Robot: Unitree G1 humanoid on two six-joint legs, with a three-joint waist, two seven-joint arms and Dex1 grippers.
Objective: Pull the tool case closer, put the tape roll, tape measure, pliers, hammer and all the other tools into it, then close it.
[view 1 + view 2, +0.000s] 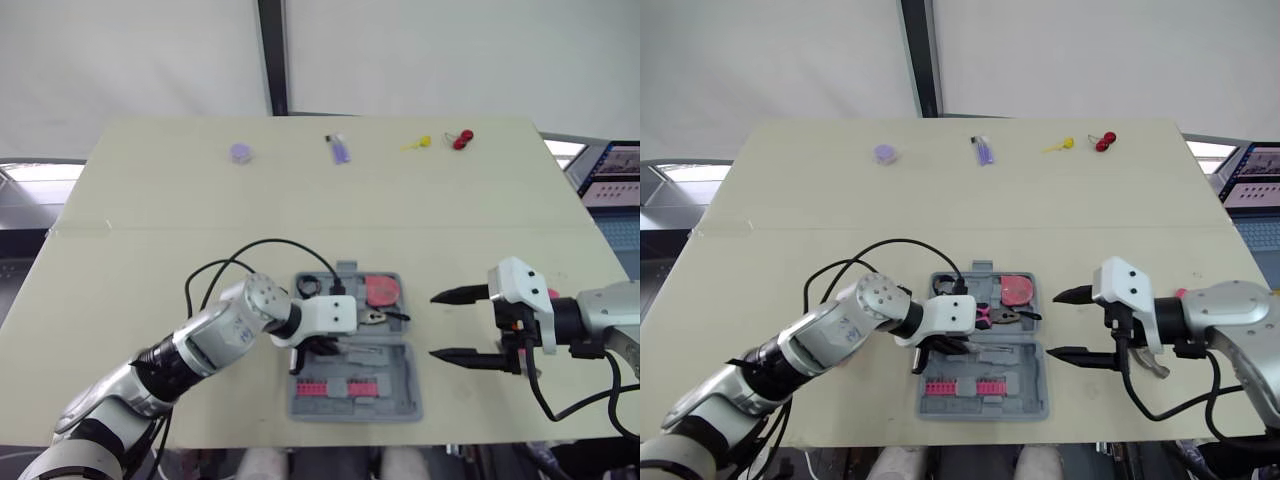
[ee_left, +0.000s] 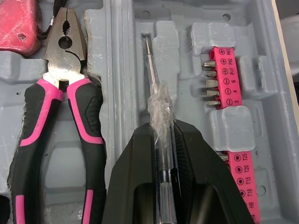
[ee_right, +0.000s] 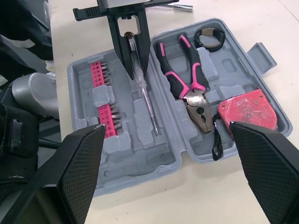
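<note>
Low at the centre of the head view, the left gripper (image 2: 163, 128) reaches over the open tool case (image 1: 405, 385). Its two black fingers are clamped on the clear handle of a thin screwdriver (image 2: 148, 65), whose shaft runs along a groove in the near half of the case. Beside that groove sits a pink strip of bits (image 2: 229, 79). The case lies open flat at lower centre of the table (image 1: 150, 230), close to its front edge. Its far half holds, left to right, the black tape roll (image 3: 209, 38), the pink-handled pliers (image 2: 63, 51) and the red tape measure (image 3: 243, 109). At right, just beside the case, the right gripper (image 1: 434, 325) hangs with its fingers spread wide, empty.
</note>
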